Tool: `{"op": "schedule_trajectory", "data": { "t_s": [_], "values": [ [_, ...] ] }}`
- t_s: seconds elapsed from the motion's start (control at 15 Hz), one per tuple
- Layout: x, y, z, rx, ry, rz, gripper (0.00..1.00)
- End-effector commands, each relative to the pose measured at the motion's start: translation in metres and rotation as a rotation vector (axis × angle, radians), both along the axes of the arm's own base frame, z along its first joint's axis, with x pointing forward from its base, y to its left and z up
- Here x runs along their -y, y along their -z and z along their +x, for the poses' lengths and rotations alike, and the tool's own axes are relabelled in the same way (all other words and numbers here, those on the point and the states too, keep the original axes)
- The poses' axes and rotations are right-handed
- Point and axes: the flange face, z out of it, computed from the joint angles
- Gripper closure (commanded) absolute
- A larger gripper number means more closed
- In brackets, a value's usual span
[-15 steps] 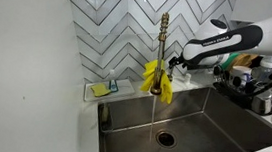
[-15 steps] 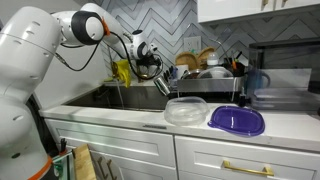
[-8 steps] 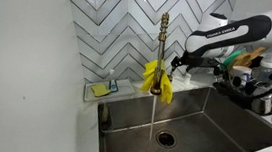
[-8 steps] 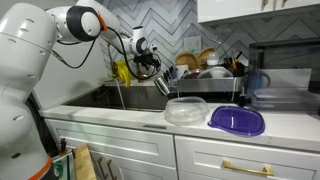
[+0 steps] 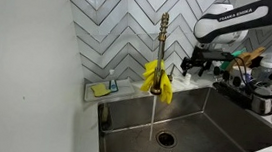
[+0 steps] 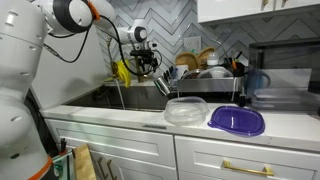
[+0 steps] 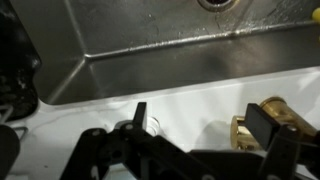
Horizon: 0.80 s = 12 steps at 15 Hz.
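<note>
My gripper (image 5: 198,65) hangs open and empty above the back ledge of the steel sink (image 5: 217,119), to the right of the brass faucet (image 5: 163,38) and apart from it. A yellow glove (image 5: 156,76) is draped over the faucet, and a thin stream of water (image 5: 154,113) runs down toward the drain (image 5: 163,139). In the wrist view the gripper (image 7: 200,120) has its fingers spread wide over the white ledge (image 7: 190,105), with a brass fitting (image 7: 248,130) close to one fingertip (image 7: 262,122). The gripper also shows in an exterior view (image 6: 148,63) by the faucet.
A loaded dish rack (image 6: 205,70) stands beside the sink and close to the arm (image 5: 260,88). A clear container (image 6: 186,110) and a purple lid (image 6: 237,119) lie on the counter. A sponge holder (image 5: 104,88) sits on the ledge. A tiled wall (image 5: 121,24) is behind.
The gripper has moved away from the faucet and yellow glove, toward the dish rack. Its height has not changed. The water keeps running.
</note>
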Motion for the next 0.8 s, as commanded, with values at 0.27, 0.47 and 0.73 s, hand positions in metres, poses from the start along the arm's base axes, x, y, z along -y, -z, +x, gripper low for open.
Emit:
{"op": "schedule_trajectory", "data": {
  "t_s": [0.27,0.47,0.73],
  "values": [
    [0.083,-0.056,-0.052,-0.225,0.104,-0.097,0.00],
    [0.128,-0.079,-0.069,-0.271,0.147,-0.075,0.00],
    [0.199,-0.082,-0.087,-0.203,0.074,-0.067,0.00]
  ]
}}
